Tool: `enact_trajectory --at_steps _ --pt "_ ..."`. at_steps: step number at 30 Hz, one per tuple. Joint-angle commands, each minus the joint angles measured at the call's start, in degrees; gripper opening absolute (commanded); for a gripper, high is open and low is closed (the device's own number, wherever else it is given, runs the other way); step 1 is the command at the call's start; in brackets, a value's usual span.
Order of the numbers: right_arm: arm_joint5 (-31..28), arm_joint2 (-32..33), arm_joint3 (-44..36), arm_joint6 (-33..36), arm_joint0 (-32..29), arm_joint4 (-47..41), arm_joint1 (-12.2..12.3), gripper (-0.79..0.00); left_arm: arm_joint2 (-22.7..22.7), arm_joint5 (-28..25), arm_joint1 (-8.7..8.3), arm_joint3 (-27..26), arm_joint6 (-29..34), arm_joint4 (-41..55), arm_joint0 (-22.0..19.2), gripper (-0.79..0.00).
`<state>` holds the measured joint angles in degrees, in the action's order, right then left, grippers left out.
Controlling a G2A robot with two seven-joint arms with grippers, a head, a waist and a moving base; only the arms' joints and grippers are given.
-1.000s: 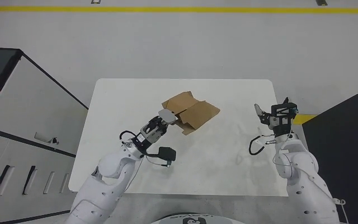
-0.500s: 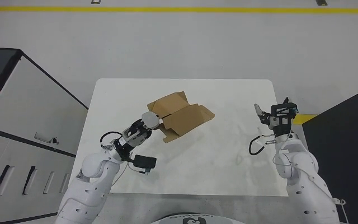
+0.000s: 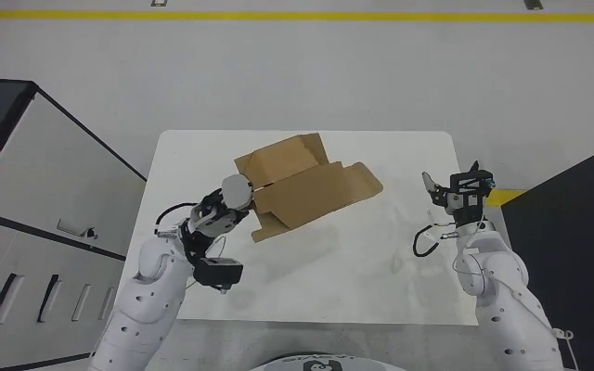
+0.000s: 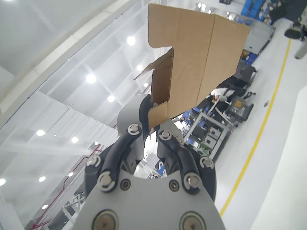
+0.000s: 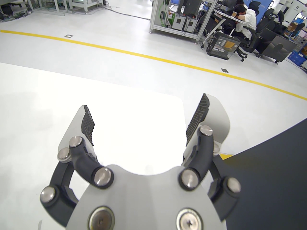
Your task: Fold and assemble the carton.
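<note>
A flattened brown carton (image 3: 302, 185) hangs lifted over the middle of the white table (image 3: 390, 269), its flaps spread toward the far side and the right. My left gripper (image 3: 243, 193) is shut on the carton's near-left corner flap. In the left wrist view the carton (image 4: 199, 56) rises above the closed fingers (image 4: 153, 120), which pinch a small tab, with the ceiling behind it. My right gripper (image 3: 444, 185) stays at the table's right edge, far from the carton; in the right wrist view it (image 5: 146, 118) stands open with nothing between its pads.
A dark cabinet (image 3: 37, 176) stands left of the table and a dark surface (image 3: 557, 223) lies beyond its right edge. A yellow floor line (image 3: 297, 15) runs behind the table.
My left gripper has pulled back to the left and raised the carton off the table, tilting it so it looms larger. The right arm has not moved.
</note>
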<state>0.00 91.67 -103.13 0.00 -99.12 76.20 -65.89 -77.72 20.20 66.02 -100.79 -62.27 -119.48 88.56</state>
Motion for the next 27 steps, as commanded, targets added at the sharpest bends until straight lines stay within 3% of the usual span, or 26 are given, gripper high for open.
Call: enact_trajectory --at_steps 1,13,22,27 --pt "0.0 0.0 0.0 0.0 0.0 0.0 0.0 0.0 0.3 0.1 0.06 1.5 -3.7 1.7 -1.4 -0.785" --pt "0.0 0.0 0.0 0.0 0.0 0.0 0.0 0.0 0.6 -0.3 0.15 1.0 -4.5 3.2 -2.2 -0.785" --pt "0.0 0.0 0.0 0.0 0.0 0.0 0.0 0.0 5.9 -0.7 1.47 1.3 -4.9 9.8 -7.5 -0.785" --pt "0.0 0.0 0.0 0.0 0.0 0.0 0.0 0.0 5.4 -0.2 1.58 1.3 -6.3 11.0 -7.9 -0.785"
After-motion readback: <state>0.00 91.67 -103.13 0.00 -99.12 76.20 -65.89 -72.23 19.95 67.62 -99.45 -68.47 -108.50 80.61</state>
